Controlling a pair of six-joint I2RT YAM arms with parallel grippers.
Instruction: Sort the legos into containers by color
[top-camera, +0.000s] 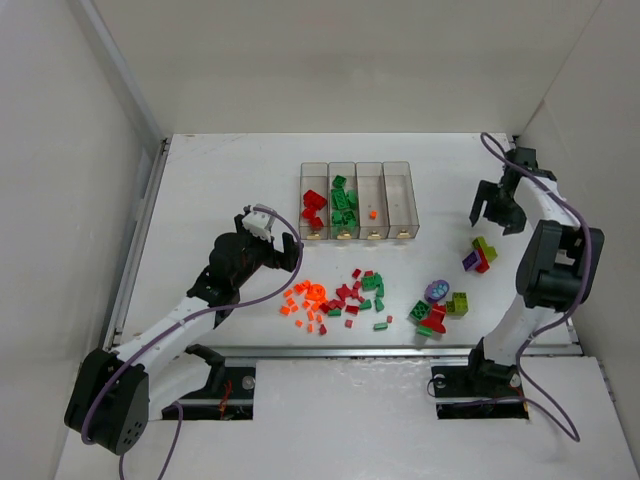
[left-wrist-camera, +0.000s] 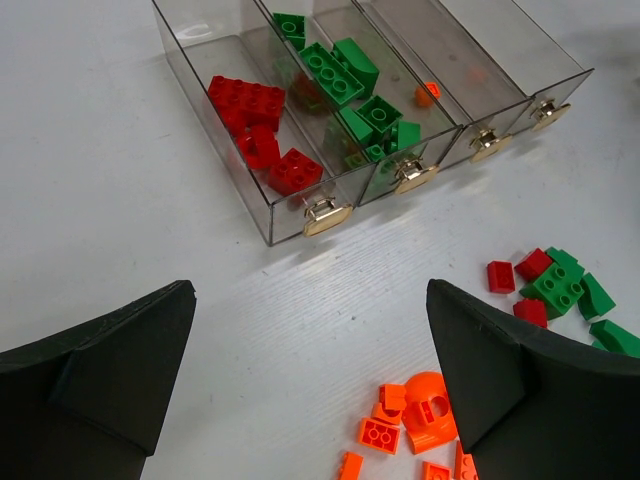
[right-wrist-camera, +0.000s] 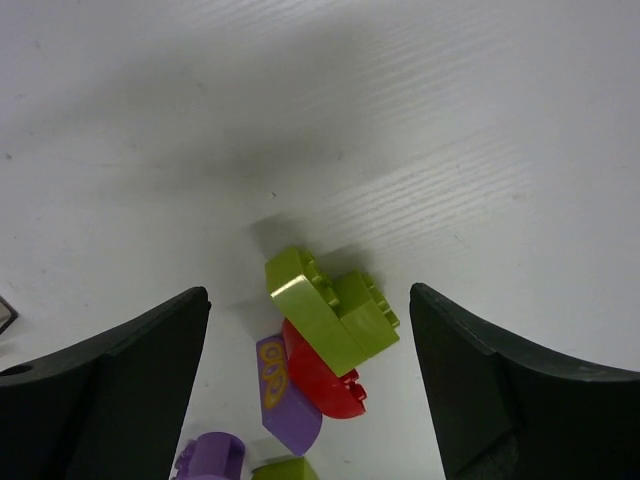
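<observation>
Four narrow clear plastic bins (top-camera: 358, 200) stand joined in a row at mid-table. They are thin-walled and glossy, each with a small brass-coloured knob (left-wrist-camera: 327, 216) on its near end. The leftmost holds studded red bricks (left-wrist-camera: 247, 100). The next holds dark green bricks (left-wrist-camera: 345, 80), some of them sloped, and the third holds a single orange bit (left-wrist-camera: 427, 94). The white table (top-camera: 220, 180) shows a few small specks.

Loose pieces lie on the near side of the bins. From left to right there is a scatter of small orange pieces (top-camera: 305, 298), one of them domed, then a red and green mix (top-camera: 362, 290), then a small heap of purple, lime, green and red parts (top-camera: 440, 305). Farther right, a lime-yellow brick (right-wrist-camera: 335, 315) overlaps a rounded red piece (right-wrist-camera: 325, 385), with a purple piece (right-wrist-camera: 285, 395) touching it.

The left gripper (left-wrist-camera: 310, 290) hangs spread wide by the orange scatter and holds nothing, with bare table between it and the bins. The right gripper (top-camera: 497, 220) is also spread. In its wrist view its black fingers (right-wrist-camera: 120, 370) frame the lime-yellow brick without touching it. The white side wall (top-camera: 600, 150) stands close on its right, and open table lies to its left.
</observation>
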